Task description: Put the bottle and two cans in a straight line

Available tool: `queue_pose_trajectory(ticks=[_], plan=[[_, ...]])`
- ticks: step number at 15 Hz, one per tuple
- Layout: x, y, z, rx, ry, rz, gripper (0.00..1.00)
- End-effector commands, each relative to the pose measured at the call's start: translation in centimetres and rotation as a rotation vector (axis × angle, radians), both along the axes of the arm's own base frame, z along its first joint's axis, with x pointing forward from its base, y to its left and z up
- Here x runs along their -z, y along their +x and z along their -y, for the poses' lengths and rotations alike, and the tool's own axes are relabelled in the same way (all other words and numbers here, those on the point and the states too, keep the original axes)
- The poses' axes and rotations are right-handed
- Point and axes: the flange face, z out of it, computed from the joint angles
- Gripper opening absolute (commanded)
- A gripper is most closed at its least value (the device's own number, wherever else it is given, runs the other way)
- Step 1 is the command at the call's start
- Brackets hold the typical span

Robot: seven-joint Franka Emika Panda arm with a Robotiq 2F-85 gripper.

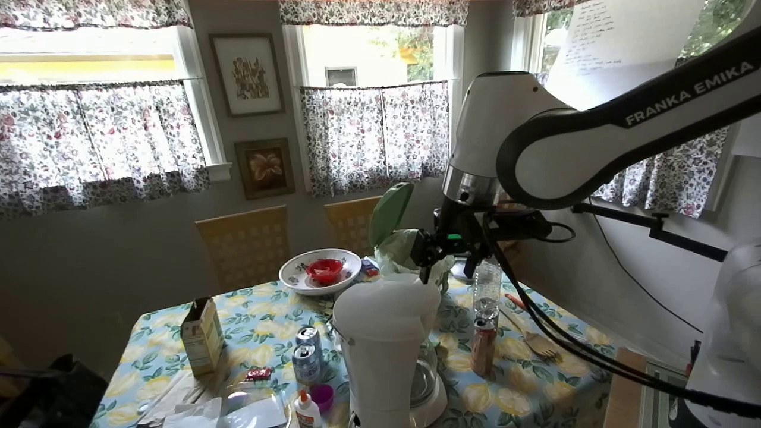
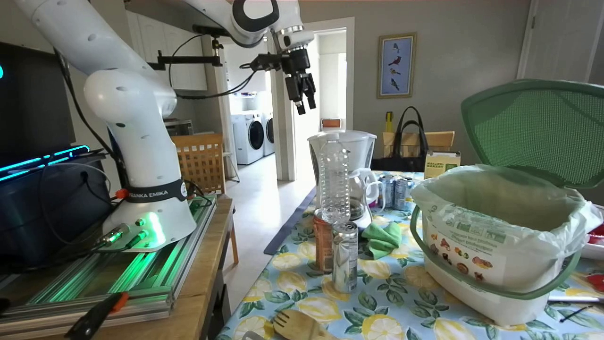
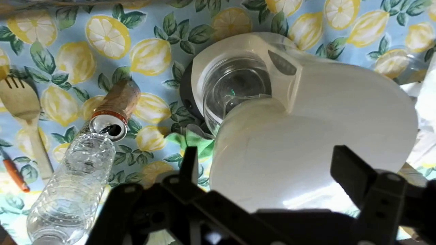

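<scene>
Below and to one side of the gripper (image 3: 264,158), whose fingers stand wide apart, the clear bottle (image 2: 334,184) sits upright on top of the reddish-brown can (image 1: 483,353) and the silvery can (image 2: 345,259), close together on the surface (image 1: 255,321); the white coffee maker (image 3: 316,132) shows beyond the fingertips

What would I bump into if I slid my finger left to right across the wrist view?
A wooden fork → clear bottle → reddish-brown can → green cloth → white coffee maker.
</scene>
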Motion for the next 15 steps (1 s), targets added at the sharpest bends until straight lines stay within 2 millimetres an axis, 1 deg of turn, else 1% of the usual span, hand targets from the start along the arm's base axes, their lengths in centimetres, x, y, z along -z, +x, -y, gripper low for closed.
queue_pose_trajectory(ticks=[1, 8, 12, 13, 15], plan=[[0.2, -0.5, 2.4, 0.086, 0.005, 0.037, 1.00], [0.3, -1.1, 8.7, 0.266, -0.024, 0.085, 1.00], [-0.1, -1.0, 11.2, 0.273, -0.057, 0.106, 1.00], [-0.5, -0.5, 11.7, 0.273, -0.063, 0.105, 1.00], [-0.4, -0.4, 12.6, 0.271, -0.083, 0.105, 1.00]])
